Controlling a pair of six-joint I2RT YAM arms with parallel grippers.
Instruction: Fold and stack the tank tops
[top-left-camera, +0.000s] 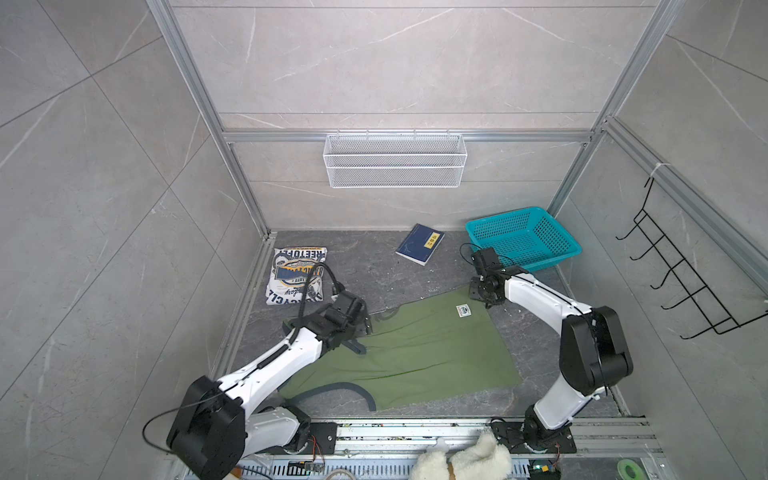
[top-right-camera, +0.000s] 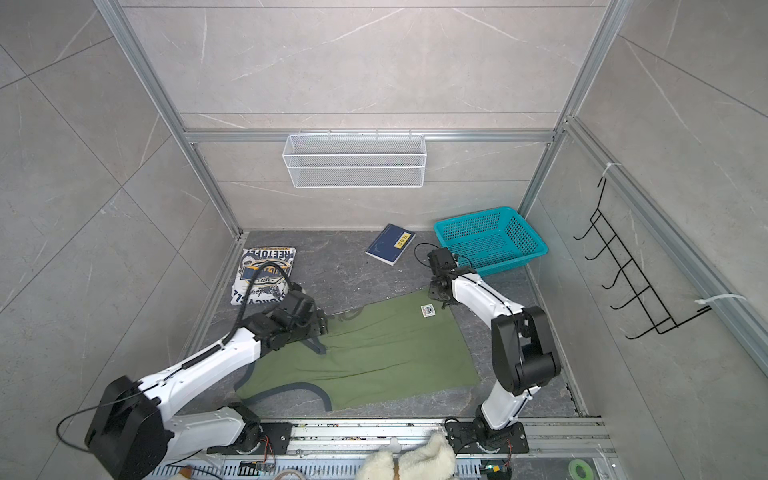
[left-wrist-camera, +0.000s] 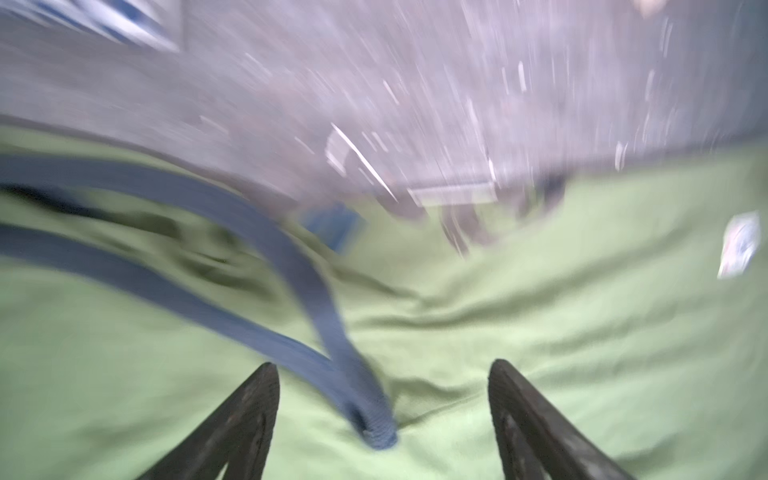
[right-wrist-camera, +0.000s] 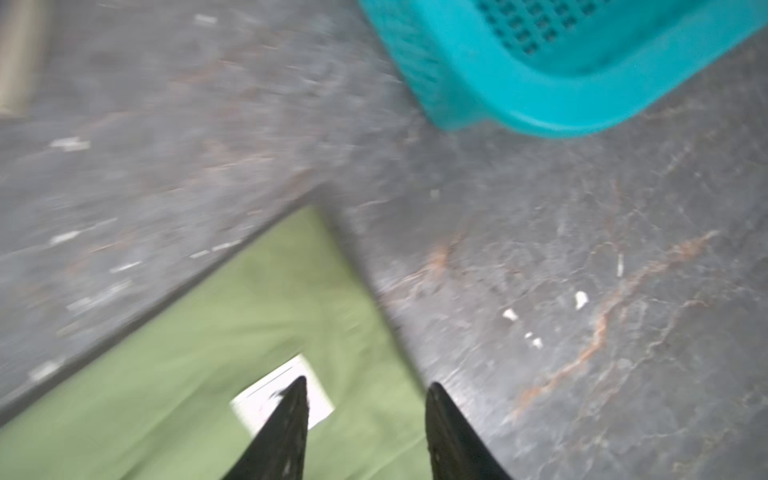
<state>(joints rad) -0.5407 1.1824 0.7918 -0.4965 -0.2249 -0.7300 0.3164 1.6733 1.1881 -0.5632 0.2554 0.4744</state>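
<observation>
The olive green tank top lies spread flat in the middle of the table, its navy straps toward the left. The white tank top sits folded at the back left, badge print up. My left gripper hovers open over the green top's strap end, with a navy strap loop lying between its fingers, untouched. My right gripper stands open just above the green cloth's far right corner, beside its white label. Both wrist views are blurred by motion.
A teal basket stands at the back right, close behind the right gripper. A navy book lies at the back middle. A white wire basket hangs on the rear wall, a black hook rack on the right wall. A fluffy plush sits at the front rail.
</observation>
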